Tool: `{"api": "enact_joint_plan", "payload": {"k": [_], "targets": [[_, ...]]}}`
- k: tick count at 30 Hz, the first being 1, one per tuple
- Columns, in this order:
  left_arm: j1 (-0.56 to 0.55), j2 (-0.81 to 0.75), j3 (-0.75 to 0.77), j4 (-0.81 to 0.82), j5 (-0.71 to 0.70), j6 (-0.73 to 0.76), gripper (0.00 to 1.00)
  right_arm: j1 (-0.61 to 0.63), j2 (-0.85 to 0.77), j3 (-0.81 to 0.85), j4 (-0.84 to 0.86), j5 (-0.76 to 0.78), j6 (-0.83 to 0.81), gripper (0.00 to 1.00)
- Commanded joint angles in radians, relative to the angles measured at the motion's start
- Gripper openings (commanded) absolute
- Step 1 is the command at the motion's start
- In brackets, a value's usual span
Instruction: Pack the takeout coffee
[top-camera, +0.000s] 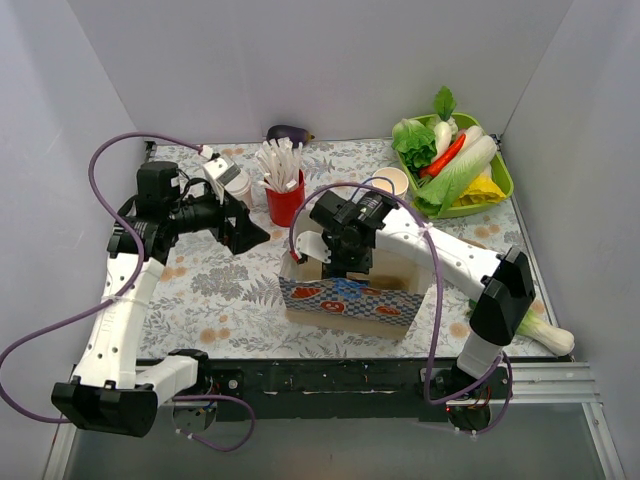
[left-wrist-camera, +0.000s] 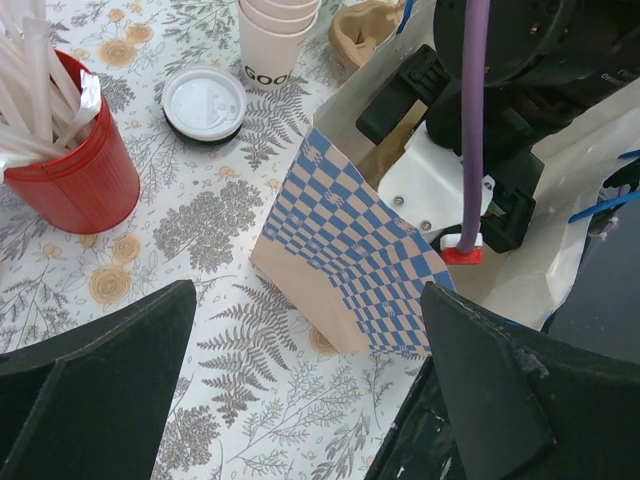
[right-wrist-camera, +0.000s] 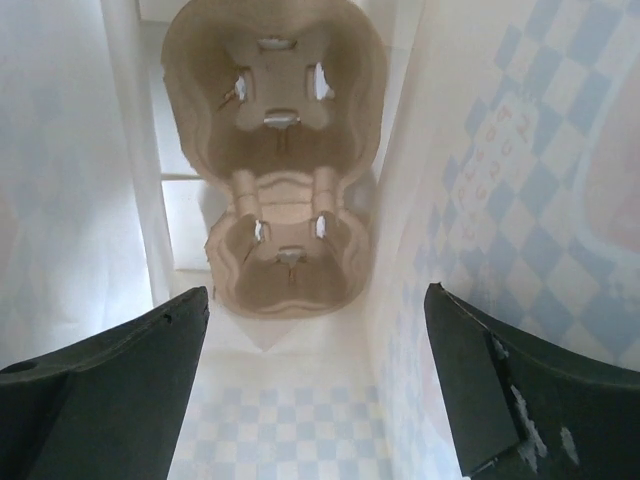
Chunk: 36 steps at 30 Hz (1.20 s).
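Note:
The takeout coffee (top-camera: 230, 178), a small cream cup with a white lid, stands left of the red cup of white sticks (top-camera: 285, 196), just behind my left arm. It does not show in either wrist view. The blue-checked paper bag (top-camera: 345, 302) stands open in the middle. My right gripper (top-camera: 338, 268) reaches down into it, open and empty (right-wrist-camera: 315, 300), above a brown pulp cup carrier (right-wrist-camera: 275, 150) on the bag's floor. My left gripper (top-camera: 250, 235) is open and empty, over the table by the bag's left corner (left-wrist-camera: 305, 330).
A stack of lidless cream cups (left-wrist-camera: 275, 35) and a loose white lid (left-wrist-camera: 204, 101) sit behind the bag. A green tray of vegetables (top-camera: 500, 165) is at the back right, an eggplant (top-camera: 290, 133) is at the back, and a leek (top-camera: 545, 335) lies at the right edge.

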Motion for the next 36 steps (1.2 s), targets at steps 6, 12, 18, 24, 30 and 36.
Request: {"api": "enact_joint_plan", "payload": {"k": [6, 12, 18, 24, 30, 36], "targets": [[0.005, 0.116, 0.113, 0.226, 0.166, -0.118, 0.97, 0.006, -0.146, 0.111, -0.033, 0.023, -0.002, 0.98], [0.0, 0.228, 0.205, 0.326, 0.24, -0.173, 0.96, 0.004, -0.345, -0.038, 0.21, 0.069, -0.086, 0.98], [-0.047, 0.328, 0.279, 0.331, 0.272, -0.193, 0.94, -0.007, -0.428, 0.022, 0.258, -0.066, -0.034, 0.98], [-0.095, 0.41, 0.379, 0.245, 0.115, -0.12, 0.94, -0.135, -0.404, 0.225, 0.233, -0.148, 0.039, 0.98], [-0.095, 0.432, 0.561, 0.035, 0.008, 0.065, 0.96, -0.278, -0.375, 0.369, 0.223, -0.199, 0.098, 0.98], [-0.107, 0.433, 0.534, -0.048, -0.014, 0.068, 0.96, -0.372, -0.46, 0.183, 0.255, -0.283, 0.154, 0.98]]}}
